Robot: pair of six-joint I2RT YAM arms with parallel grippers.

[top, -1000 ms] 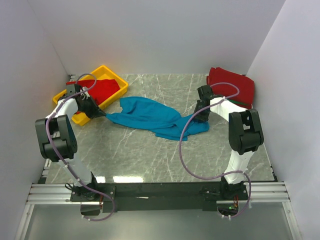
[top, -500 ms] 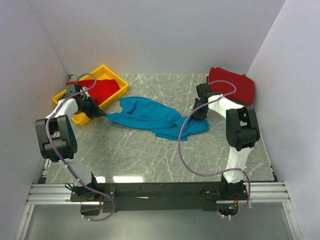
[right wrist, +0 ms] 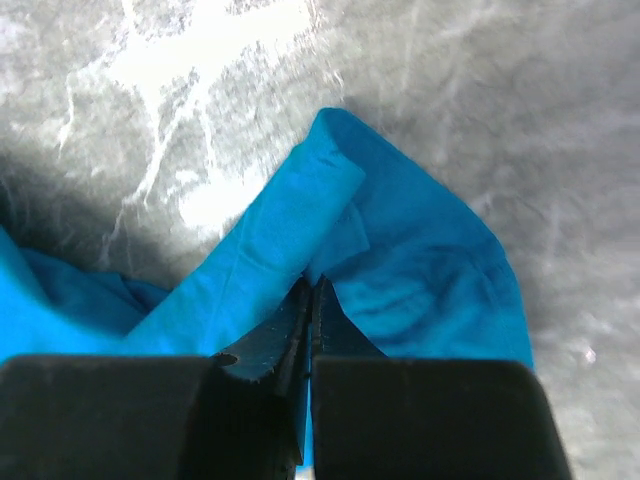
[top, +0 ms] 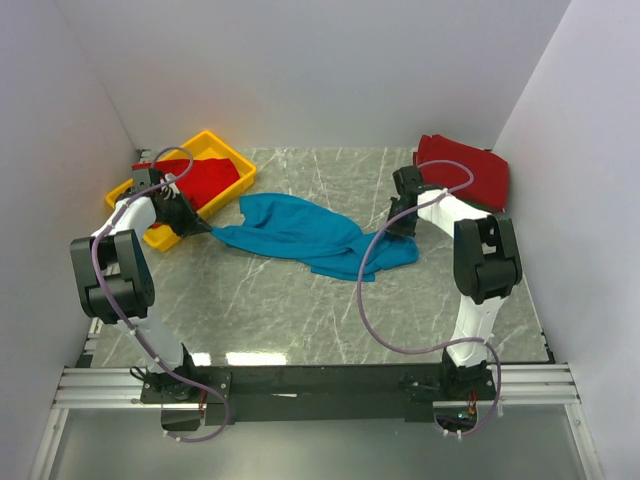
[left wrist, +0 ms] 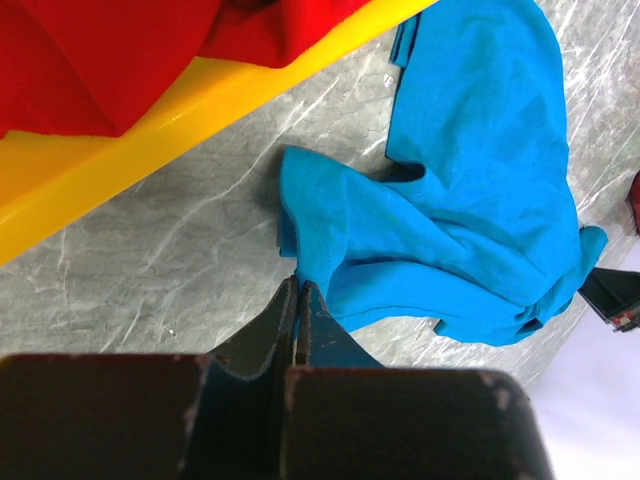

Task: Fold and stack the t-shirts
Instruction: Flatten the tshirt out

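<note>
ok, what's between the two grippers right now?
The crumpled teal t-shirt, spanning from the left gripper to the right gripper, both shut on it. Top view.

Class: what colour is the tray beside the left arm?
Yellow; the tray shows best in top external view.

Top view: left fingers [top: 200, 225] too small to tell apart where they meet teal shirt [top: 300, 230]. Right fingers [right wrist: 297, 325] hidden there under own wrist.
Left wrist view: red shirt [left wrist: 100, 50] cut at 12 and 9 o'clock; yellow tray [left wrist: 120, 150] cut at 9; dark part [left wrist: 612, 295] cut at 4, unidentifiable.
Right wrist view: teal shirt hidden behind gripper body at 6; worktop [right wrist: 200, 60] blurred at 12.
</note>
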